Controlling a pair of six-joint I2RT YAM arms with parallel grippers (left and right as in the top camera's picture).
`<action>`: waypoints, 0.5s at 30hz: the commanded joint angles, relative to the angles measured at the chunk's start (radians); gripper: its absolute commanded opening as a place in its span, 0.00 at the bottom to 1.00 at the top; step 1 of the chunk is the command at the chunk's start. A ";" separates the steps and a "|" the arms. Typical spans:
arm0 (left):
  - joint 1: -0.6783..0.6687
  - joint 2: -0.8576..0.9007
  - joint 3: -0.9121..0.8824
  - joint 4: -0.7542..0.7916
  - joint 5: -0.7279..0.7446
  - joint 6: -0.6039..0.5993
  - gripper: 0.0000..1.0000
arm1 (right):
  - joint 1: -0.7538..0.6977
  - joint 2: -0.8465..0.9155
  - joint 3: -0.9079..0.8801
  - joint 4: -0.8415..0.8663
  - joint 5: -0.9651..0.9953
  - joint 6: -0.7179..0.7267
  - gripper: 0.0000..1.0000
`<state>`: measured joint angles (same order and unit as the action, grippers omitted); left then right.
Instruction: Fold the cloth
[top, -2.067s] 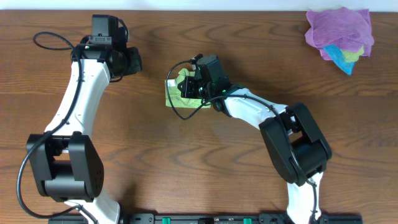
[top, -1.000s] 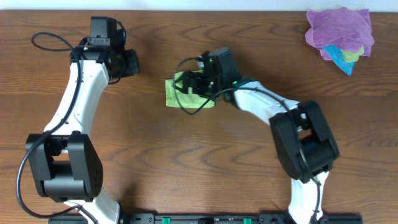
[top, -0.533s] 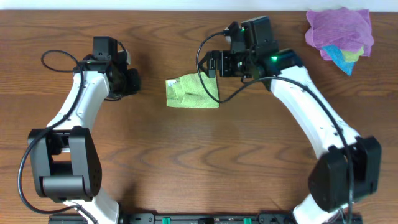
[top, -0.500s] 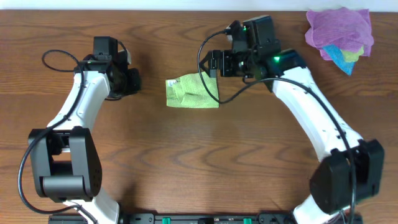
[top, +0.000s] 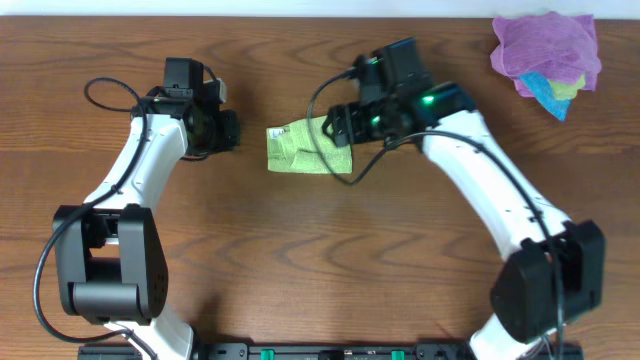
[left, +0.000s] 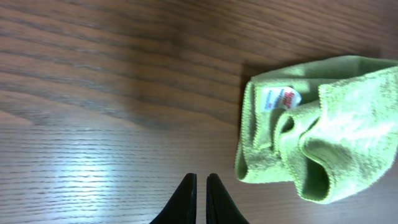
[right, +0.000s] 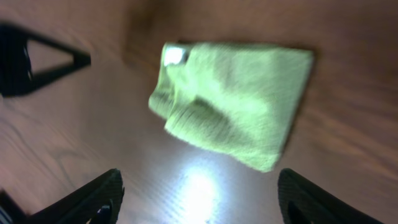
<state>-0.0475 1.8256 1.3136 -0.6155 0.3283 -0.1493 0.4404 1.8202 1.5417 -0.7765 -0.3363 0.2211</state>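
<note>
The left gripper (left: 201, 180) was clenched on nothing, black jaws almost touching, left of the cloth (left: 317, 130). The right gripper (right: 199, 176) hung spread wide above it, empty. The left wrist view caught red print on the white tag (left: 280, 98), unreadable; the blurred right wrist view gave only a white smear. Overhead, the right gripper hid the far right corner of the nubby lime rectangle on the wood table (top: 300, 260).

Two arms (top: 140, 180) (top: 490, 185), one lime cloth (top: 300, 150), one heap (top: 545, 50)
</note>
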 joint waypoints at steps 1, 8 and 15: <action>0.011 0.006 -0.003 0.003 -0.078 0.015 0.09 | 0.063 0.040 0.000 -0.010 0.060 -0.055 0.78; 0.036 0.006 -0.003 0.003 -0.073 0.015 0.10 | 0.168 0.047 0.000 -0.031 0.348 -0.079 0.79; 0.036 0.006 -0.003 0.003 -0.072 0.015 0.13 | 0.174 0.104 0.000 -0.021 0.318 -0.082 0.80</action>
<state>-0.0132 1.8256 1.3136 -0.6128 0.2691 -0.1490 0.6155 1.8744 1.5417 -0.8001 -0.0360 0.1513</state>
